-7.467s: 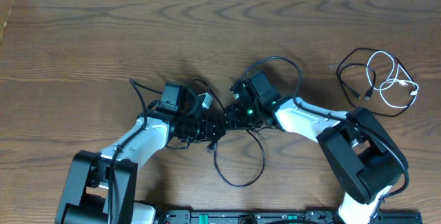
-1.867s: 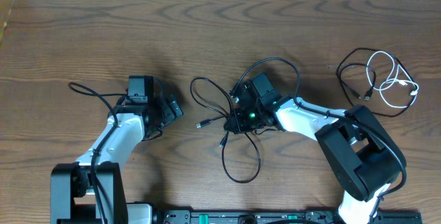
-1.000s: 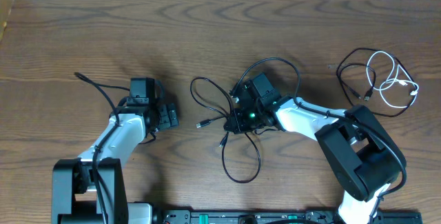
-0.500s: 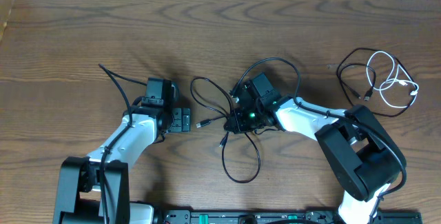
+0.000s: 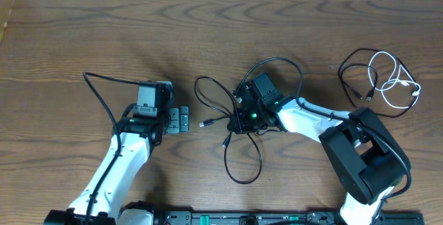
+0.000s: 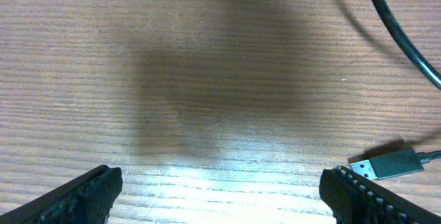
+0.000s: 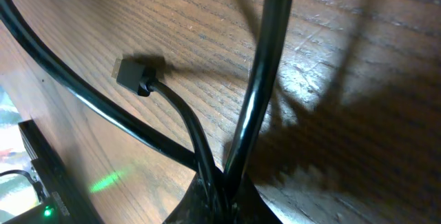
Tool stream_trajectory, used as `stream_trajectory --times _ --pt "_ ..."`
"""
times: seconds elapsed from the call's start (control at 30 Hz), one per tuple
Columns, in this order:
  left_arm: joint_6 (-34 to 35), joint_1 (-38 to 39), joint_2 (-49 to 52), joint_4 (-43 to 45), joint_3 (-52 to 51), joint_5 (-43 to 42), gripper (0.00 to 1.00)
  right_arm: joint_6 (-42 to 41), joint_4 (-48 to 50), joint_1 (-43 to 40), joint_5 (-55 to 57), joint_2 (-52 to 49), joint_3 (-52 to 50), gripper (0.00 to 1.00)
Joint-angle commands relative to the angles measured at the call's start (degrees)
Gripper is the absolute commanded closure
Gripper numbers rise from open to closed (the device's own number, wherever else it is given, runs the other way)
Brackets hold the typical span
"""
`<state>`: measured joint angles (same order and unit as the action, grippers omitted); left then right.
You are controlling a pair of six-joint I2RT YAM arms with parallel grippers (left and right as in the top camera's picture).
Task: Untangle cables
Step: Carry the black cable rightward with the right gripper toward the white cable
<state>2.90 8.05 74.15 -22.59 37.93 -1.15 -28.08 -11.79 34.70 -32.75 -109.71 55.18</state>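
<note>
Wooden table (image 5: 83, 31): right hand (image 5: 239, 120) clenched on crossed black cables (image 7: 260, 79); left hand (image 5: 181, 120) beside it, released, empty; white-and-black bundle (image 5: 403, 85) beyond it lies tangled.

The surface (image 5: 104, 31) is brown wood with a fine streaked grain, mostly matt, with a pale sheen where light falls on it in the left wrist view. The black cables (image 7: 258, 79) have a smooth, glossy, rubbery sheath. One plug (image 6: 384, 163) has a dull metal tip and a matt black plastic body. The white cable (image 5: 398, 79) at the far right looks smooth. The left hand (image 5: 181, 120) has matt black fingers (image 6: 362, 193) with ribbed edges. The arm shells (image 5: 304, 118) are glossy white plastic.
</note>
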Motion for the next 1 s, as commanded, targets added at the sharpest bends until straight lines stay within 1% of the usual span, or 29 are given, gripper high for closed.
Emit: stream_trajectory --times 0.0,0.07,0.2,0.33,0.57,0.67,0.83,0.97 --pt "-0.7 0.1 0.0 -0.4 -0.1 0.3 0.02 -0.2 -2.0 -0.1 10.1 -1.8 -2.1 0.99" --pt "-0.7 0.1 0.0 -0.4 -0.1 0.3 0.02 -0.2 -2.9 -0.1 10.7 -0.6 -2.1 0.99" --pt "-0.7 0.1 0.0 -0.5 -0.1 0.3 0.02 -0.2 -8.2 0.0 16.4 4.4 -2.1 0.99" --pt "-0.7 0.1 0.0 -0.5 -0.1 0.3 0.02 -0.2 -13.3 1.4 27.4 11.5 -2.1 0.99" --pt "-0.7 0.1 0.0 -0.5 -0.1 0.3 0.02 0.0 -16.1 2.2 38.8 24.2 -2.1 0.99" --pt "-0.7 0.1 0.0 -0.5 -0.1 0.3 0.02 1.9 -16.2 2.1 45.1 29.1 -2.1 0.99" --pt "-0.7 0.1 0.0 -0.5 -0.1 0.3 0.02 5.8 -16.3 2.0 60.8 35.5 -2.1 0.99" --pt "-0.7 0.1 0.0 -0.5 -0.1 0.3 0.02 6.1 -16.3 1.2 75.2 37.0 -2.1 0.99"
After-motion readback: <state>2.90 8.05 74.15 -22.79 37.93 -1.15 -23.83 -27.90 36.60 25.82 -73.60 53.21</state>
